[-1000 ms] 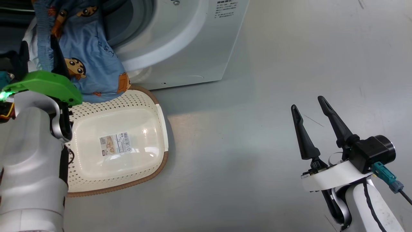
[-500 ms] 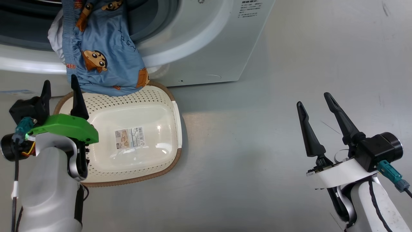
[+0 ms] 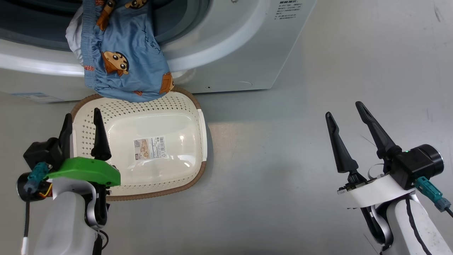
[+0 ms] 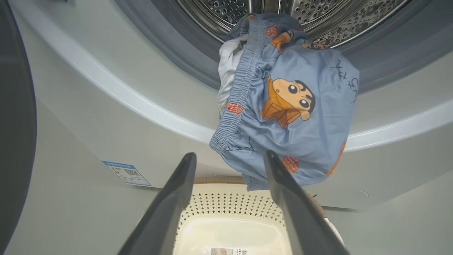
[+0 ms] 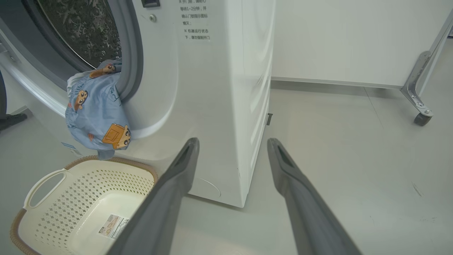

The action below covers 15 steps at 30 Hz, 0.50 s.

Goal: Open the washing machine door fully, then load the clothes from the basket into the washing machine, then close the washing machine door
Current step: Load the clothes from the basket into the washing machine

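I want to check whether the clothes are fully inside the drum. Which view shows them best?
Left wrist view: the clothes lie at its centre, draped out of the drum over the ring. The head view cuts off their top; the right wrist view shows them small, side-on.

Grey glossy floor (image 5: 336,159) lies under and ahead of the right gripper (image 5: 232,140). Far ahead of it is a white wall panel (image 5: 347,39), with a grey skirting strip (image 5: 318,82) along its base. Ahead and to the gripper's right in the right wrist view, a slanted metal leg (image 5: 419,67) ends in a dark caster wheel (image 5: 421,119) on the floor. A small dark scuff (image 5: 417,189) marks the floor right of the gripper. Far to its left is a dark shoe-like shape (image 5: 12,119) at the frame edge, unclear.
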Available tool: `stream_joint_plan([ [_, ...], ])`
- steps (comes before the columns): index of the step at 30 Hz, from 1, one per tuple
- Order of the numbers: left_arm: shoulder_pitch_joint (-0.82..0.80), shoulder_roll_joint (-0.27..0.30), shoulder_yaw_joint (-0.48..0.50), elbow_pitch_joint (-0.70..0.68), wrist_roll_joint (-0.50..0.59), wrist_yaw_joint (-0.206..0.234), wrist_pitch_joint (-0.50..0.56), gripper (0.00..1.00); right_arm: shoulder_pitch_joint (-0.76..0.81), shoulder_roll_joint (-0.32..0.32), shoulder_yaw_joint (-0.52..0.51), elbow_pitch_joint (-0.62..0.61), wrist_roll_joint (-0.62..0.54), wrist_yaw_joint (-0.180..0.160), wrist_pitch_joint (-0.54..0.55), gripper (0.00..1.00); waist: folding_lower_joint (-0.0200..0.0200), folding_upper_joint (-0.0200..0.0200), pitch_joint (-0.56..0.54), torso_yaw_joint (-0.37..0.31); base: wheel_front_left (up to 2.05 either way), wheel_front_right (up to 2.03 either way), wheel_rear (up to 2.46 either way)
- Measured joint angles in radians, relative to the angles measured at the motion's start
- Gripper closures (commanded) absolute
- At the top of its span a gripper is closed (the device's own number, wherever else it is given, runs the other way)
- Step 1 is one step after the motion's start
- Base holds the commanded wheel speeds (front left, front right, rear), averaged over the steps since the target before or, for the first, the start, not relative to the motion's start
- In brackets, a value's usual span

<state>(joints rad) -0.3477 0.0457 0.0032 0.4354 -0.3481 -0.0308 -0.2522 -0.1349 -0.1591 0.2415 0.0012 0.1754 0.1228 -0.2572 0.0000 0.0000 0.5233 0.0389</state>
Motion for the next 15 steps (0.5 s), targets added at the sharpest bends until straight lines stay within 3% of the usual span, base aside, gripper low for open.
stream_joint_plan([
  [15, 0.092, -0.001, -0.006, -0.178, -0.012, -0.002, 0.004, 0.0, 0.0, 0.006, 0.014, -0.001, 0.0, 0.0, 0.0, 0.0, 0.0, 0.0, 0.021, -0.016, 0.0, 0.0, 0.0],
])
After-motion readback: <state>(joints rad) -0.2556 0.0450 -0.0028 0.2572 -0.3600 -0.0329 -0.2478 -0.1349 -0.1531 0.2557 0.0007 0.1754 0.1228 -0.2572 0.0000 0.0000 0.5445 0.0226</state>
